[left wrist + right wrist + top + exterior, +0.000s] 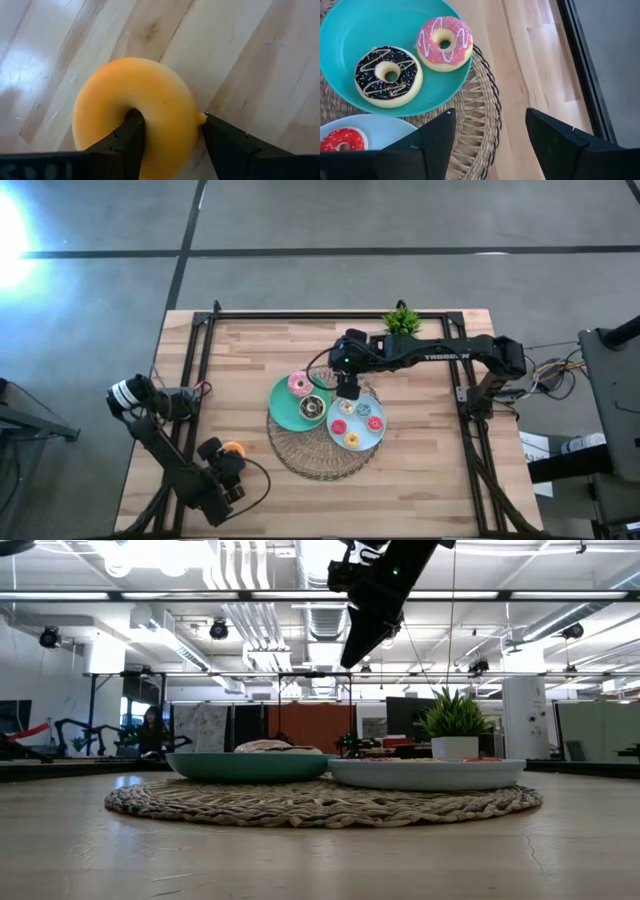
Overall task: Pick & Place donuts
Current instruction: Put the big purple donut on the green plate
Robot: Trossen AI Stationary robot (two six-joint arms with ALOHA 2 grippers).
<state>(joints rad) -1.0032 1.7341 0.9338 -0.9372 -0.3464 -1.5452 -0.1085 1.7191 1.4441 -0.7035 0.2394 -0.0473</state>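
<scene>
While the left end effector (167, 142) is working at the near-left corner of the tabletop (440, 470), its two dark fingers are straddling one side of an orange-tan donut (135, 107): one finger is sitting in the ring's hole and the other is pressing against the outer edge, so the ring's wall is clamped between them. In the high view this donut (233, 448) is showing well apart from the woven mat (300, 460), and it is judged to be the piece in hand (whether it is resting on the wood or lifted clear cannot be told).

The right end effector (487, 137) is hanging above the mat with its fingers spread apart and nothing between them. Below it, the green plate (350, 35) is carrying a pink-frosted donut (445, 44) and a brown-frosted donut (388, 76), lying side by side and just touching. Just beside that plate, the light-blue plate (378, 438) is carrying several small donuts (352, 440), one red one (342, 139) showing clearly in the right wrist view. The low view is showing both plates seated on the mat, with a potted plant (402, 320) behind.

As a judgement, the task is standing near its end: two large rings and the small ones are already plated, and the orange-tan ring in the left grip is the only piece seen off the plates, so carrying it across to a plate is what is remaining.
</scene>
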